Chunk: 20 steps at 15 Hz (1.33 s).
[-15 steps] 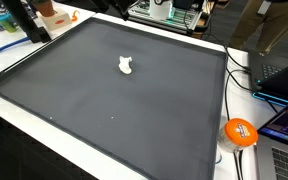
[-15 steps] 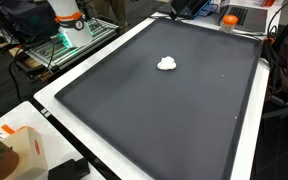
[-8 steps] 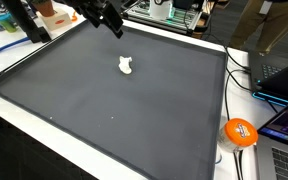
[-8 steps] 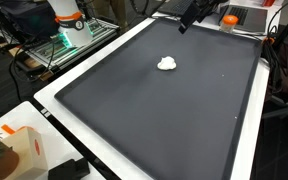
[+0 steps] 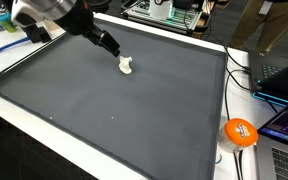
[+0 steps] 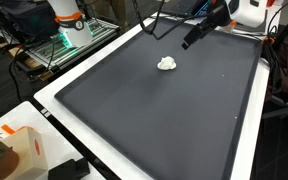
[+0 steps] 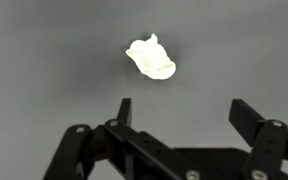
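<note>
Since the earlier frames the gripper (image 5: 111, 47) has swung in over the black mat (image 5: 134, 120); the white lump (image 5: 126, 66) has not shifted. In an exterior view the gripper hangs just beside the white lump, not touching it. In an exterior view (image 6: 187, 43) the same gap shows. Wrist view: fingers spread wide and empty, with the white lump (image 7: 150, 58) lying ahead of them, about midway across the view. Judged light, soft and crumpled; best pinched across its middle.
</note>
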### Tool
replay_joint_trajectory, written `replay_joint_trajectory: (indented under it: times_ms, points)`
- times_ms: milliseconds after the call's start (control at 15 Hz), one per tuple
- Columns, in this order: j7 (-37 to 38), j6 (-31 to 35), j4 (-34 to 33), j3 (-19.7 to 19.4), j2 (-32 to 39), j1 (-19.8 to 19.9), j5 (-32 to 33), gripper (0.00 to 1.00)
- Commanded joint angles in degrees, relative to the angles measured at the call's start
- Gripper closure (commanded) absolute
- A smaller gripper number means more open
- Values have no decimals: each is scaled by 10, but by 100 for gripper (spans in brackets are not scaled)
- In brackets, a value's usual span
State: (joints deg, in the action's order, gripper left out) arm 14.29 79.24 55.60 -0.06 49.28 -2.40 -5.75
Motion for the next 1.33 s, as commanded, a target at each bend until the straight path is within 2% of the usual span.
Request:
replay_joint_trajectory:
  times_ms: [0,533,933,1267]
  points:
    - [3,-45,-68,-8,51,-5,16,0]
    - [9,-98,-140,-9,111,-6,23,0]
    - [8,-99,-179,-6,144,-5,19,0]
    - [5,-93,-182,-5,156,0,14,0]
